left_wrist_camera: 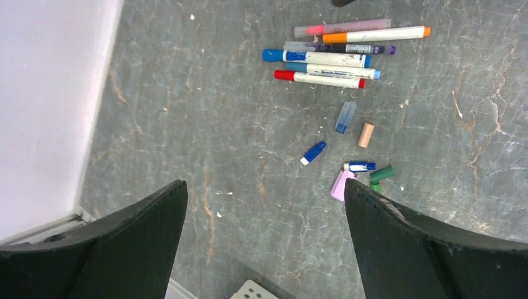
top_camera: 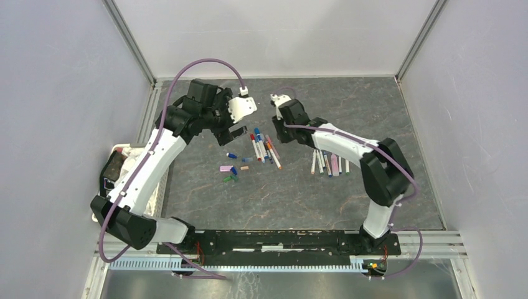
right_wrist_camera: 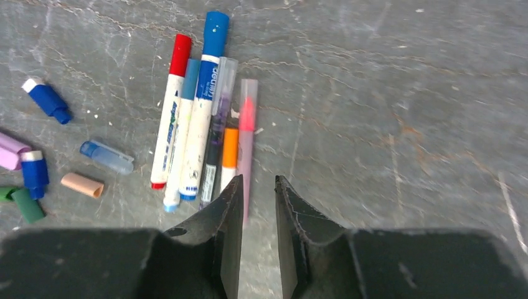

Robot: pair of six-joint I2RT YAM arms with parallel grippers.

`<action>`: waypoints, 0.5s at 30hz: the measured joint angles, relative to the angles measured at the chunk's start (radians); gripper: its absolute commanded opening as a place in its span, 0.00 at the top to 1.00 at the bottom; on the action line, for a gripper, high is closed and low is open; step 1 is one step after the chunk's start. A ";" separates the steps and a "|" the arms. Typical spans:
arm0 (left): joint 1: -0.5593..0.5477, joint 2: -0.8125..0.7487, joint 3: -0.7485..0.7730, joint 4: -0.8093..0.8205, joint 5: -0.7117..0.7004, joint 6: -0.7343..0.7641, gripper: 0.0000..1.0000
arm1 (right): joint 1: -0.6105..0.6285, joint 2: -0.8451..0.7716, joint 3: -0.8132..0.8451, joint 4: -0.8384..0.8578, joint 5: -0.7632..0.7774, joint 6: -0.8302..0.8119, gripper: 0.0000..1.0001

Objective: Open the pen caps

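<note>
A row of several pens (top_camera: 264,148) lies mid-table, with red, blue, purple, orange and pink ends; it also shows in the left wrist view (left_wrist_camera: 330,59) and the right wrist view (right_wrist_camera: 199,124). Loose pen caps (top_camera: 231,169) lie beside them: blue (left_wrist_camera: 313,152), clear blue (left_wrist_camera: 345,117), tan (left_wrist_camera: 366,134), green (left_wrist_camera: 381,174) and pink (left_wrist_camera: 340,186). My left gripper (top_camera: 229,133) hovers wide open and empty above the mat (left_wrist_camera: 264,193). My right gripper (right_wrist_camera: 258,184) is empty, its jaws a narrow gap apart, just beside the pink pen (right_wrist_camera: 247,137).
A second group of pens (top_camera: 330,163) lies right of centre under the right arm. A white basket (top_camera: 127,163) holding a dark object stands at the left edge. White walls enclose the dark mat on three sides.
</note>
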 measured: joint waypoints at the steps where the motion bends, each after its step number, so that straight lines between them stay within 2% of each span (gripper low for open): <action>1: 0.004 0.001 -0.008 0.003 -0.003 -0.012 0.00 | 0.004 0.036 0.026 0.001 -0.014 -0.002 0.72; 7: 0.016 0.028 -0.061 -0.005 0.006 -0.051 0.00 | 0.008 0.212 0.110 -0.027 -0.055 -0.008 0.73; 15: 0.016 0.028 -0.066 -0.022 0.010 -0.062 0.00 | 0.007 0.253 0.144 -0.032 -0.070 -0.008 0.74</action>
